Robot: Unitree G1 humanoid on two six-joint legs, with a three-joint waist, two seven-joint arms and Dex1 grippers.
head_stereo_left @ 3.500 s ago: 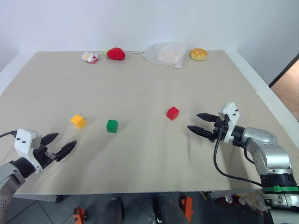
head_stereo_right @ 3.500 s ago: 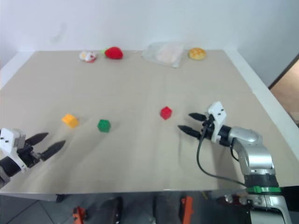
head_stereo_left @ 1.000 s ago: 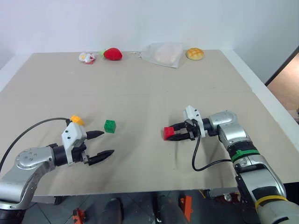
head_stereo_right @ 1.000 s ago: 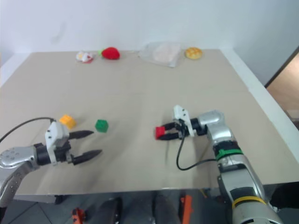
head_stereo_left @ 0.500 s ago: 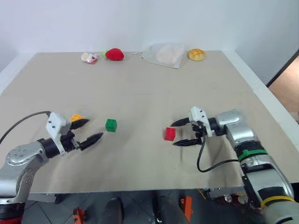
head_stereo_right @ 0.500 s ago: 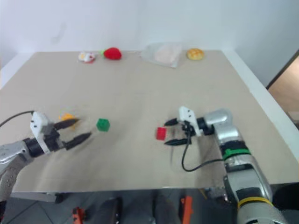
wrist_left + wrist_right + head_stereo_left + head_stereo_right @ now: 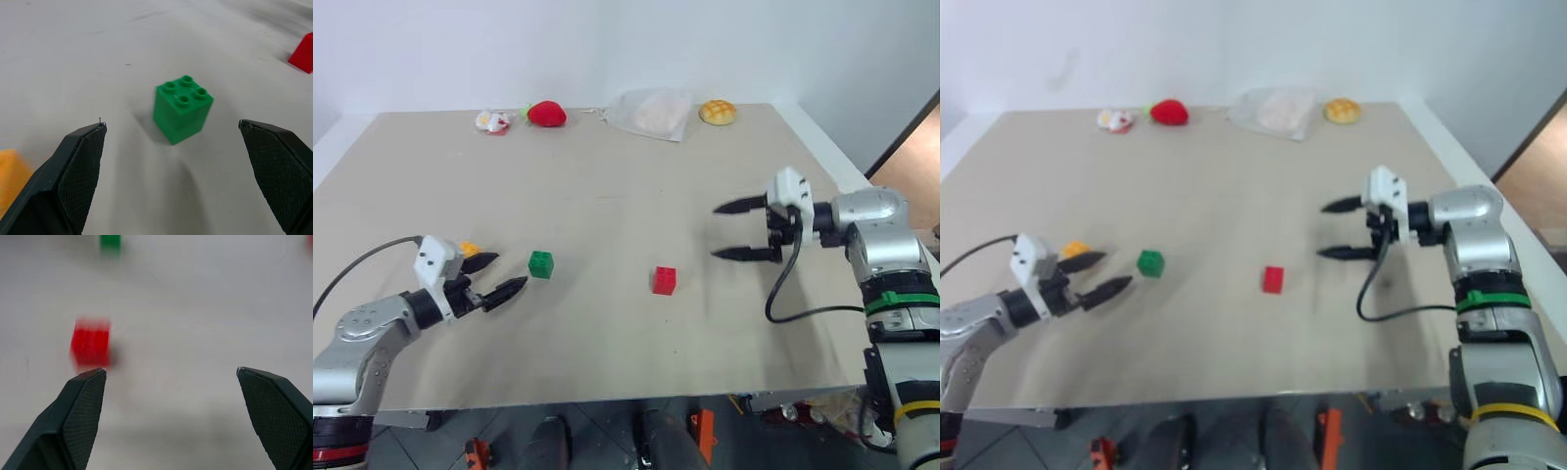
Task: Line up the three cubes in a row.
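Note:
Three cubes lie on the beige table [image 7: 607, 196]. The green cube [image 7: 540, 264] stands left of centre, the red cube [image 7: 665, 280] right of it, slightly nearer the front. The yellow-orange cube [image 7: 470, 249] is partly hidden behind my left gripper [image 7: 509, 271]. That gripper is open, low over the table, with the green cube [image 7: 182, 108] just ahead of its tips. My right gripper [image 7: 716, 232] is open and empty, raised above the table to the right of the red cube [image 7: 90, 343].
Along the table's far edge lie a small white-and-red toy [image 7: 492, 121], a red strawberry plush [image 7: 546, 114], a clear plastic bag [image 7: 656, 113] and a yellow bun [image 7: 718, 113]. The table's right edge runs close to my right arm.
My right gripper opened, let go of the red cube on the table, then rose and drew away to the right. My left gripper edged forward toward the green cube.

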